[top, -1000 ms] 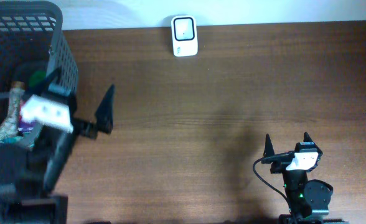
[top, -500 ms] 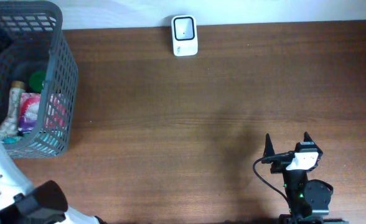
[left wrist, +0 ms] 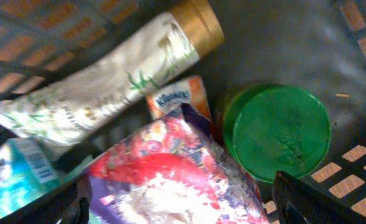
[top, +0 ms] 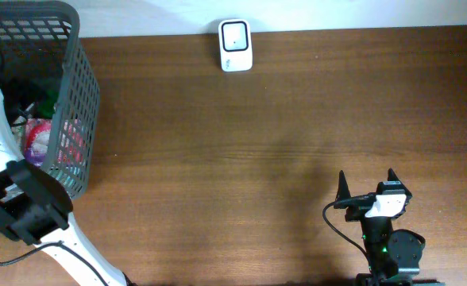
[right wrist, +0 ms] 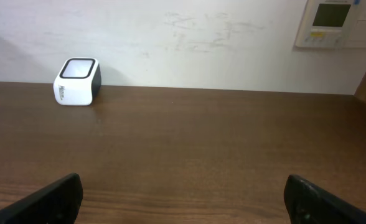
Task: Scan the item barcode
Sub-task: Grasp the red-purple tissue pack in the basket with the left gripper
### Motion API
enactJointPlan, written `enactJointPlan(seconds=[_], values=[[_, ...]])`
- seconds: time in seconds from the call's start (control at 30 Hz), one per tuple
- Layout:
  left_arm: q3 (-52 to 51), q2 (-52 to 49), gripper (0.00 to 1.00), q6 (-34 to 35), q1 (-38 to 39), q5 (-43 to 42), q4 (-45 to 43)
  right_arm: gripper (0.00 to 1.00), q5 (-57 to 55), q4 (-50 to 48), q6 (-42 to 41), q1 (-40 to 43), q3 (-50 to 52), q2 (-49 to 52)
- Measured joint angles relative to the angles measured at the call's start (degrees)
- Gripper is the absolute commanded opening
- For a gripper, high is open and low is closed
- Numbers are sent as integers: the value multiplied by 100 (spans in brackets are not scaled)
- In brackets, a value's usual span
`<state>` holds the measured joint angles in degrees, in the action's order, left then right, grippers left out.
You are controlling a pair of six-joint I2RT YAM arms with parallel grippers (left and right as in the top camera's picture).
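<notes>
- Your left pincer is now down inside the basket at the bench's far left corner. A second ago it hung outside the basket wall, so the pick is only starting.
- It is wide open and empty, straddling the bag.
- Your right pincer sits open by the near edge.
- The bag looks soft and crinkly, printed red and purple, and lies between the bottle and the green lid. No barcode shows on it.
- The scanner waits at the far edge.

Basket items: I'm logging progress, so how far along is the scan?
Nothing looks done: no item is out of the basket or near the scanner. In hand: the left gripper hangs open over the bag inside, gripping nothing. Left: grasp, lift, carry to the scanner. The right gripper sits open, empty.
</notes>
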<state>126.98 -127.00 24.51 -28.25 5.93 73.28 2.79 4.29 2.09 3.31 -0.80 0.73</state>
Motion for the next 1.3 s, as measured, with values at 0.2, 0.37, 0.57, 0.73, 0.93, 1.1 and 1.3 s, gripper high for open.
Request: enactJointPlan(seconds=[0.2,0.37,0.57,0.73,0.93,1.1,1.3], values=[[44,-485,76,131,387,-256,74,99,0,-2,0,0,0,0],[48,-636,80,247,472,48,599,99,0,0,-2,0,0,0],[247,-800,75,210,468,168,761,99,2,0,-2,0,0,0],[549,-791,76,98,468,0,1237,99,2,0,2,0,0,0],[-538,-704,0,61,468,164,188,99,0,0,0,0,0,0],[-348,-699,0,37,450,160,962,99,0,-2,0,0,0,0],[2430,-372,0,37,343,153,1969,99,0,0,0,0,0,-4]])
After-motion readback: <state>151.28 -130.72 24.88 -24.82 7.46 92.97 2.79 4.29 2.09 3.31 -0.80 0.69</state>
